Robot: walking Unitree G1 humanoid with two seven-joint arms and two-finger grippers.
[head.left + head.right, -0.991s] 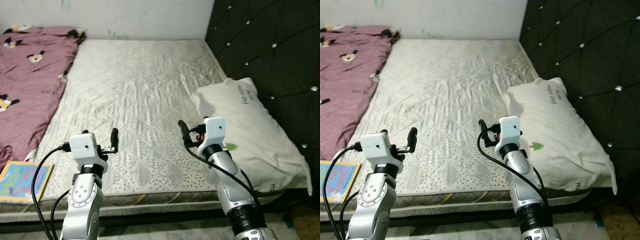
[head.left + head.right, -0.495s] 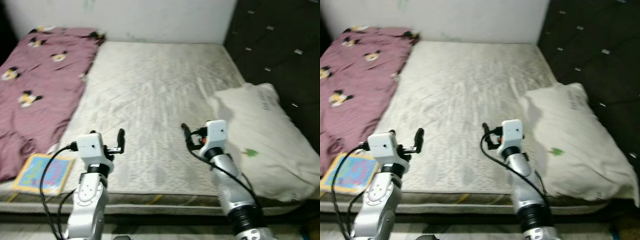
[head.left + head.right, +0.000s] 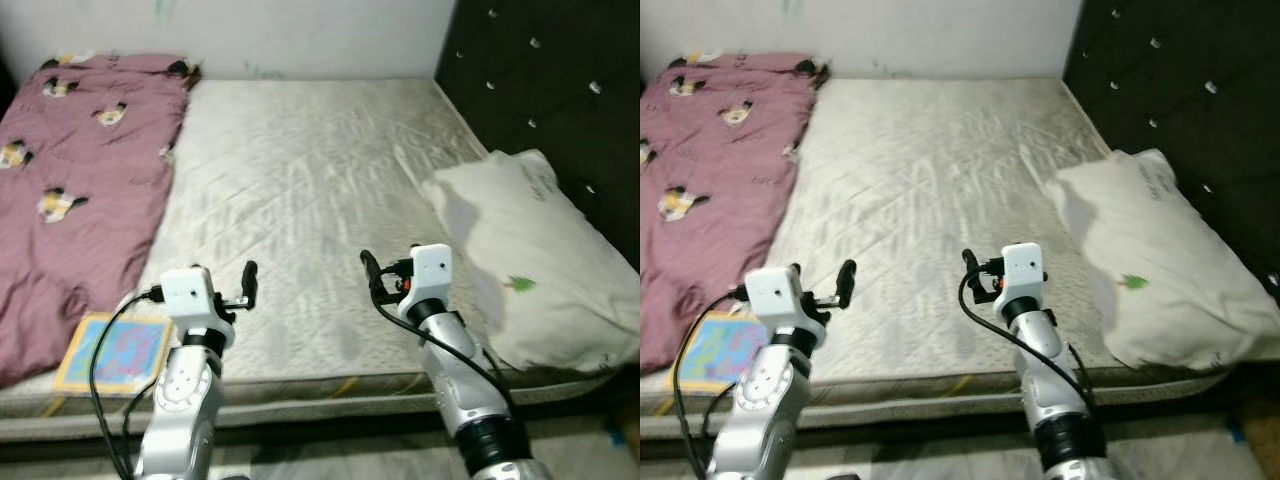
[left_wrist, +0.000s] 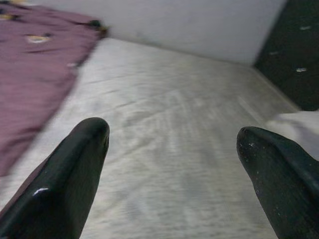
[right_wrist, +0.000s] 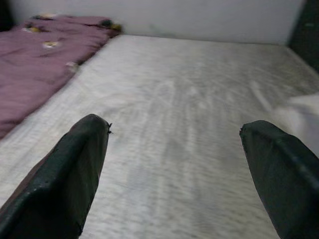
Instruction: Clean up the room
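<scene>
Both grippers were raised over the near edge of the bed, each with its two black fingers spread wide and nothing between them. In the left wrist view the left gripper (image 4: 172, 142) showed one fingertip (image 4: 89, 134) at either side of the frame, with bare mattress (image 4: 164, 129) in the gap. The right gripper (image 5: 174, 137) stood likewise, its fingers (image 5: 87, 137) parted over the same pale quilted surface.

Directly ahead of both sets of jaws lay the mattress (image 3: 300, 170), grey-white and wrinkled, running to a white wall (image 3: 300, 35) at its far end. Neither gripper touched it.

Out from the left gripper (image 3: 250, 275), on its outer side, lay a purple blanket (image 3: 70, 180) printed with small cartoon figures; it covered that side of the bed from the wall to the near edge. Just beside the left arm, near the blanket's nearest corner, a flat colourful picture book (image 3: 110, 350) rested on the front edge of the bed, well apart from the fingers.

Out from the right gripper (image 3: 367, 265), on its outer side, a large white pillow (image 3: 530, 260) with a small green mark lay against a black tufted headboard (image 3: 560, 90), which ran along that side. The pillow's nearest corner overhung the front edge of the bed, near the right arm but not in contact with the fingers.
</scene>
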